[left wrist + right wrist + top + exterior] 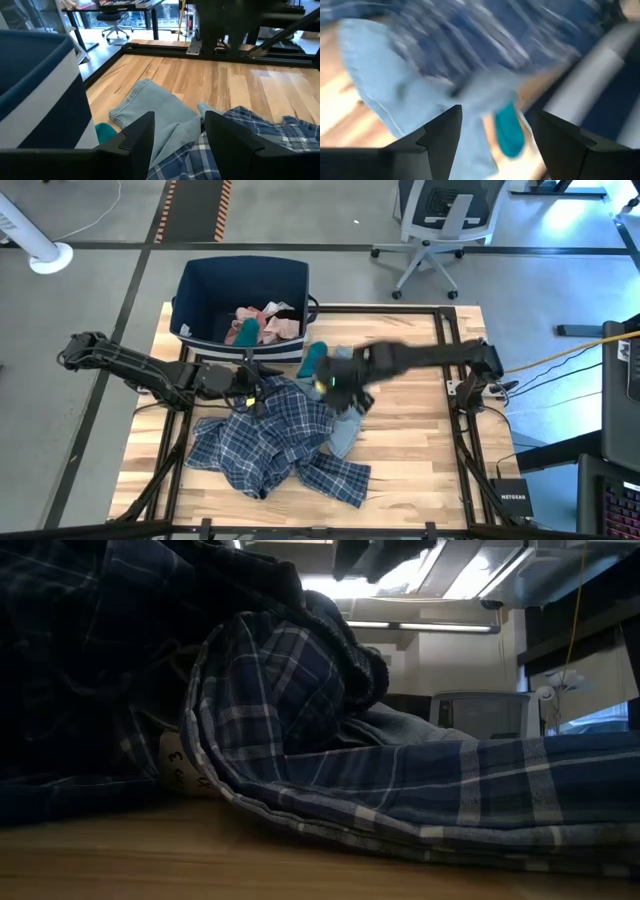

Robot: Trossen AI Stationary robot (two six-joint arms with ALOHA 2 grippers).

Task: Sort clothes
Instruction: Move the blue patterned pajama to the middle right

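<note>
Large plaid shirt (270, 445) sprawled in a loose heap over the middle of the worktop (420, 470), folded over itself in soft layers in the low view. Grey-blue garment (343, 432) partly tucked under the plaid's edge on the side toward the right arm, flat and thin. Teal piece (311, 358) just beside the bin (243, 280), near the grey-blue cloth. Pink pieces (275, 322) already lying inside the bin with another scrap of teal.

Left pincer (177, 137) raised at the plaid's bin-side edge, fingers spread, nothing between them, plaid and grey-blue cloth directly ahead. Right pincer (495, 135) over the grey-blue cloth and teal piece, spread too, empty; view smeared by motion.

Handling, as a judgement: all light, limp, not fragile, not slippery. Plaid likely to drape and drag anything caught beneath it, so better pinched at a raised fold or bunched ridge than at a flat hem, then lifted high to clear. Grey-blue cloth best taken at its free edge away from the plaid. Teal piece small enough for a pinch at mid-body.
</note>
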